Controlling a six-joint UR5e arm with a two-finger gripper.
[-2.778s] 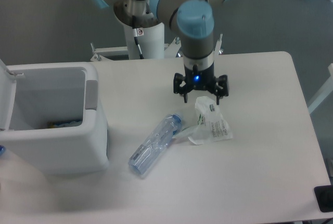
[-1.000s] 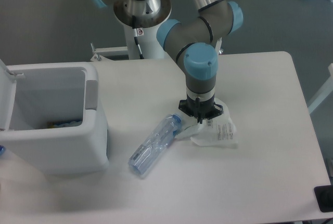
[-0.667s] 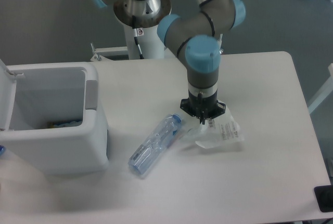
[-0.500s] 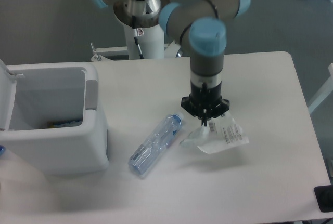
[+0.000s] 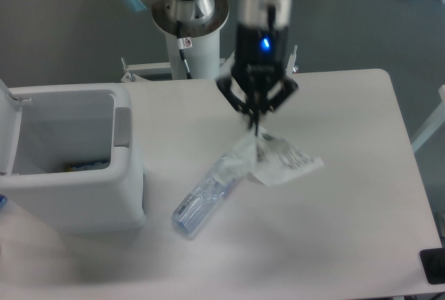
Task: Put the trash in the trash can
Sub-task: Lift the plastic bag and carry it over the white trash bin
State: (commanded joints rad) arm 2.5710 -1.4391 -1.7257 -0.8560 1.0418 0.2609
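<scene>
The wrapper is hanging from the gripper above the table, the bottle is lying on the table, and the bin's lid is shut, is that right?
Not quite: the bin is open, its lid swung up at the left, as the camera view shows. The rest holds: the wrapper hangs from the gripper above the table, and the bottle lies on the table.

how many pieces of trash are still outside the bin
2: the crumpled clear plastic wrapper hangs from the gripper above the table, and the clear plastic water bottle lies on the table beside the white bin.
</scene>
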